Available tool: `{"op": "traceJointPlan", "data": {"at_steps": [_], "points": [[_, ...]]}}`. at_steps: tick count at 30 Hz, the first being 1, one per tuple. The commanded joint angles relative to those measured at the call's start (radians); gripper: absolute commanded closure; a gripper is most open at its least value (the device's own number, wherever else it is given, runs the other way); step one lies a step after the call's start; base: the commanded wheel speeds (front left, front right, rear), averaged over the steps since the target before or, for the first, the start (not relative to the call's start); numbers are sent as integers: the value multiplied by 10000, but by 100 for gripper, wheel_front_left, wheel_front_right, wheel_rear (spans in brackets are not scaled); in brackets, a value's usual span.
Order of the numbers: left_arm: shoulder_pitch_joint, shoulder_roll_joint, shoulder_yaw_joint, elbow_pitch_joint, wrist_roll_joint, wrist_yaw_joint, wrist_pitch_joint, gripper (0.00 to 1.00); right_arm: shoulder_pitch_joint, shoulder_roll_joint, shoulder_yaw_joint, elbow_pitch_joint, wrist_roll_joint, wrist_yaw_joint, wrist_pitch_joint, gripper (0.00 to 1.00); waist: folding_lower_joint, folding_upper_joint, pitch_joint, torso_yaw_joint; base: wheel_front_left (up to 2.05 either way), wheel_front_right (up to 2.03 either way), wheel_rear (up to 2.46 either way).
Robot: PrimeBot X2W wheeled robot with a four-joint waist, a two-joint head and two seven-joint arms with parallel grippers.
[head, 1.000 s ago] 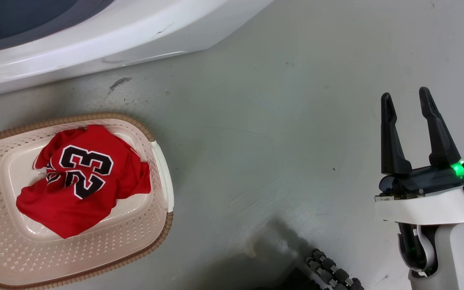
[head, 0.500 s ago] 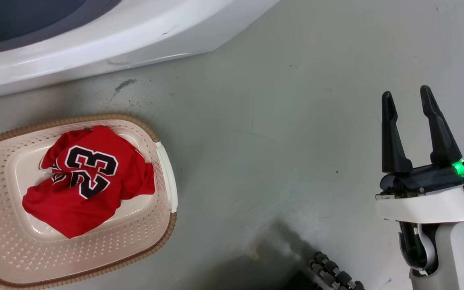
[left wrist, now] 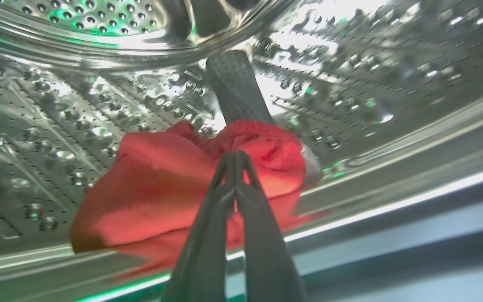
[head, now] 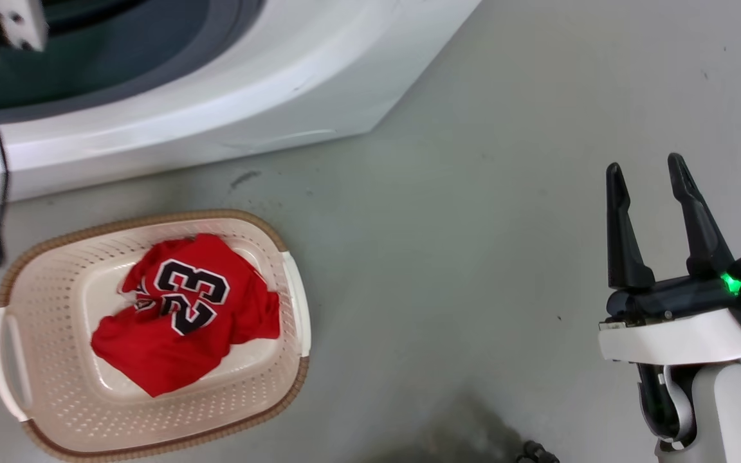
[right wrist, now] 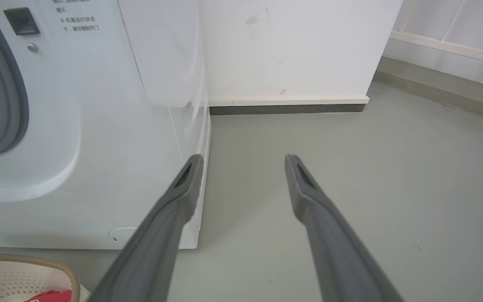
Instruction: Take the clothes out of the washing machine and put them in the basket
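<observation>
Inside the washing machine's perforated steel drum (left wrist: 78,126) lies a crumpled red garment (left wrist: 153,188). My left gripper (left wrist: 235,154) is shut, and its tips pinch that cloth between them. On the floor, the cream basket (head: 290,379) holds the red jersey numbered 23 (head: 184,315). The white washing machine (head: 229,96) stands behind the basket. Far right of the basket, over bare floor, my right gripper (head: 644,164) is open and holds nothing. The right wrist view has the same open gripper (right wrist: 243,161), the washer front (right wrist: 99,126) and a basket corner (right wrist: 23,268).
A grey drum paddle (left wrist: 237,88) rises behind the garment. Part of my left arm with a dark cable (head: 0,193) crosses the head view's top left. A white wall with a dark skirting (right wrist: 287,109) stands beside the washer. Grey floor (head: 473,257) stretches between basket and right gripper.
The head camera has moved, so the basket and washer sit further right and lower in the picture. Part of my left arm now shows at the top left. The right gripper stays open.
</observation>
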Motion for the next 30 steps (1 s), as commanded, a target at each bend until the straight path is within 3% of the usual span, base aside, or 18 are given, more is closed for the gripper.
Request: {"op": "traceJointPlan", "data": {"at_steps": [1, 18, 30], "points": [[427, -230, 91, 79, -241, -47, -475, 100, 161, 17, -49, 46, -87, -10, -20, 0, 0, 0, -570, 337, 0, 0, 0], [3590, -1612, -567, -312, -1215, -142, -3969, 100, 1351, 12, -214, 297, -895, -11, -20, 0, 0, 0, -3085, 1441, 0, 0, 0], [5390, -1751, -688, -2226, -1182, -8, -4520, 100, 2182, 12, -247, 423, -1119, -11, -20, 0, 0, 0, -4498, 1971, 0, 0, 0]]}}
